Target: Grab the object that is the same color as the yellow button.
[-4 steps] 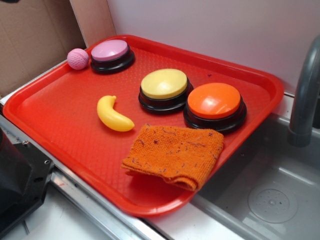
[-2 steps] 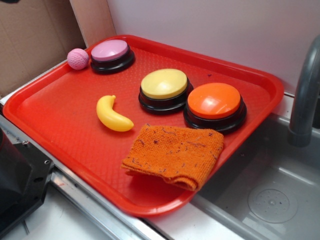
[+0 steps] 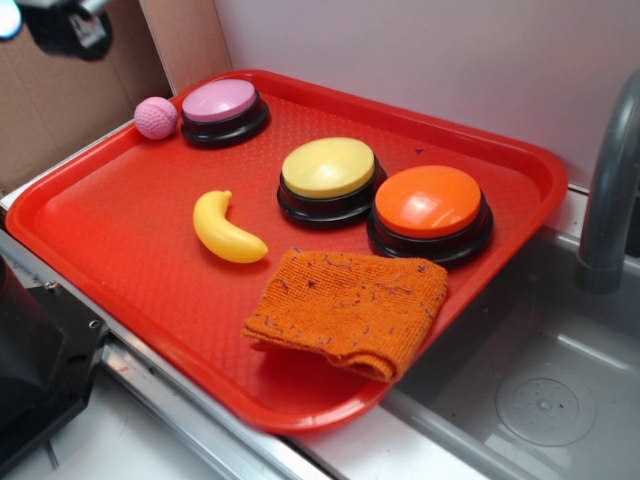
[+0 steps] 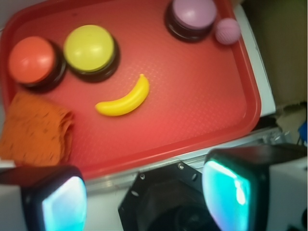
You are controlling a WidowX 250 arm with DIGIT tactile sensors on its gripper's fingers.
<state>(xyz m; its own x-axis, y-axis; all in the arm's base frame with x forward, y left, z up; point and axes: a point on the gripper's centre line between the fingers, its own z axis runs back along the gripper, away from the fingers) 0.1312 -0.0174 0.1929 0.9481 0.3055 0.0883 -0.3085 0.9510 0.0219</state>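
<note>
Gripper (image 4: 144, 192): wide open, the two fingers (image 4: 226, 192) set well apart at the bottom of the wrist view, nothing between them, touching nothing. It hangs high above the left edge of the tray, off to the side of the tray's contents. In the exterior view only a dark part of it shows at the top left corner (image 3: 65, 25), over the cardboard wall.

Black base plate (image 3: 40, 350): sits just outside the tray's near-left edge on the metal counter.

Red tray (image 3: 120, 240): flat, shallow rim, lying partly over the sink edge. Everything below lies in it.

Orange cloth (image 3: 350, 305): folded, near the front right rim, one corner lapping toward the edge.

Banana (image 3: 227, 230): small, glossy yellow, lying on its side on bare tray floor near the middle, free on all sides. Cloth just to its right, yellow button behind it.

Yellow button (image 3: 329, 168): pale dome on black base, centre of tray. Orange button (image 3: 430, 203) just beside it, bases nearly touching.

Pink button (image 3: 221, 102): far left corner. Pink ball (image 3: 155, 117) rests against its base, on the rim.

Sink (image 3: 540, 400) and grey faucet (image 3: 610, 190): right of tray.
</note>
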